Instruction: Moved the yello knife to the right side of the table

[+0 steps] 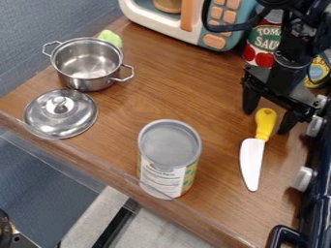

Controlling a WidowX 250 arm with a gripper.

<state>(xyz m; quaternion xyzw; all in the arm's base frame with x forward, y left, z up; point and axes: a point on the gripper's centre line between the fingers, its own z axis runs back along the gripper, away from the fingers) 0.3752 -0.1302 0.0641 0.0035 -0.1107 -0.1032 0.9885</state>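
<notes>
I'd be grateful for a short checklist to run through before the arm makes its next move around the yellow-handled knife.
1. Knife on the right side of the table: ok.
2. Gripper open, one finger on each side of the yellow handle: ok.
3. Fingers free of any touch on the handle: cannot tell for sure from this angle.
4. Blade apart from the large can: ok, bare wood lies between them.
5. Pot and lid away from the gripper: ok, both are at the far left.
</notes>
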